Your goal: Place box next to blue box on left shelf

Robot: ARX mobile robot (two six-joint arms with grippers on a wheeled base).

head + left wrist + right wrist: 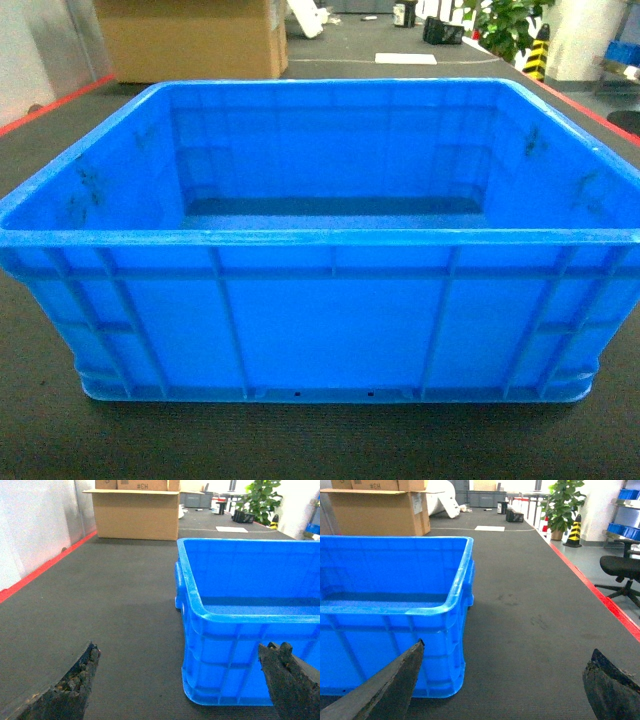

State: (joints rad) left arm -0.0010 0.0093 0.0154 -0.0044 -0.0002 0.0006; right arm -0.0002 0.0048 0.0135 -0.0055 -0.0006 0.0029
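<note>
A large bright blue rectangular plastic crate (320, 320), open-topped with a thick rolled rim and ribbed side walls, sits flat on the dark grey ribbed matting (115, 605) directly in front of the robot, its long side facing the head camera. Nothing can be seen lying inside it, though part of its floor is hidden behind the near wall.

The left end effector (180, 680) hangs low at the crate's left near corner with its two dark, worn fingers (75, 685) spread wide; the right-hand one overlaps the crate's near wall in the picture, and whether it touches is hard to say. The right end effector (502, 680) sits at the crate's right near corner, also spread wide, with one finger (385, 690) in front of the crate wall and the other out over bare matting. Neither holds anything.

A brown cardboard carton (137, 512) stands well beyond the crate, and a green potted plant (562, 505) stands farther back to the right. A red strip (600, 597) edges the matting.
</note>
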